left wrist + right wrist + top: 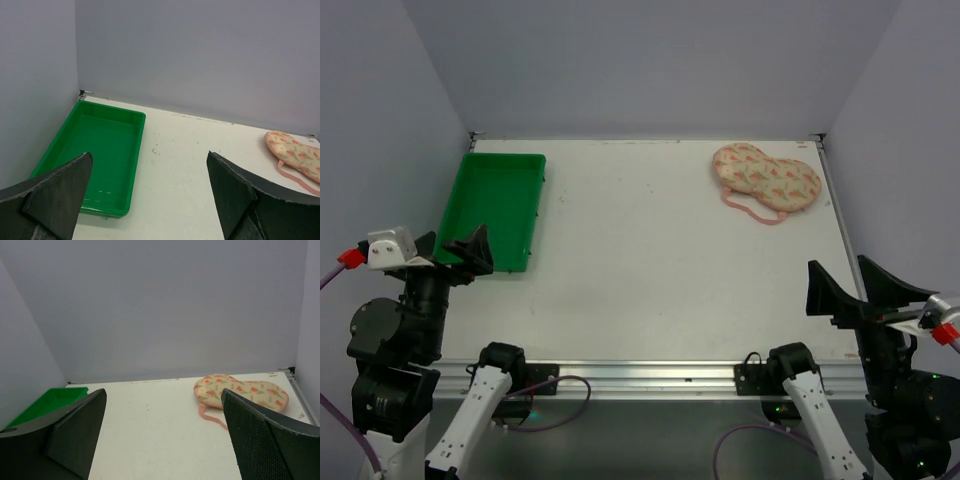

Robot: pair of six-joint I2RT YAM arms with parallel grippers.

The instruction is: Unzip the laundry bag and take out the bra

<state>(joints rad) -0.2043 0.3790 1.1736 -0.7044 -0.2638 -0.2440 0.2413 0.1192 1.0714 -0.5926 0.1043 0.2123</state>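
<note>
The laundry bag [766, 177] is a cream peanut-shaped pouch with pink-red and green print. It lies zipped shut at the table's far right, its pink loop [752, 209] trailing toward me. It also shows in the right wrist view [240, 391] and at the right edge of the left wrist view [295, 154]. The bra is hidden. My left gripper [463, 252] is open and empty at the near left. My right gripper [865, 286] is open and empty at the near right, well short of the bag.
A green rectangular plastic tray [492, 208] lies empty at the far left, just beyond my left gripper; it shows in the left wrist view [95, 155] too. Grey walls enclose the table on the back and both sides.
</note>
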